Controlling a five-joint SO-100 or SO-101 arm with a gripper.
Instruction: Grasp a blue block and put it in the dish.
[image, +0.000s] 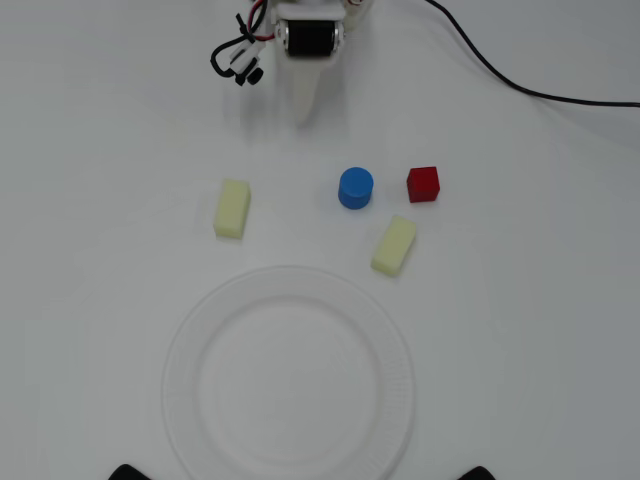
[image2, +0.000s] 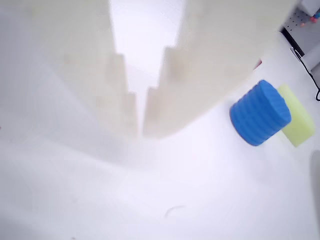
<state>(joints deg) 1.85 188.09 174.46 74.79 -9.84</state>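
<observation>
blue block (image: 355, 188) one, red cube (image: 423, 184) one, yellow blocks (image: 232, 209) two, dish (image: 288, 372) one

Pincer (image2: 140, 131) empty, fingertips nearly together, pointing down.

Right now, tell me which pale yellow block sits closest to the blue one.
The yellow block lying tilted just below the blue block and red cube in the overhead view; the other yellow block lies far left.

1 blue block (image: 355, 188), 1 red cube (image: 423, 184), 2 yellow blocks (image: 232, 208), 1 dish (image: 185, 345)
</observation>
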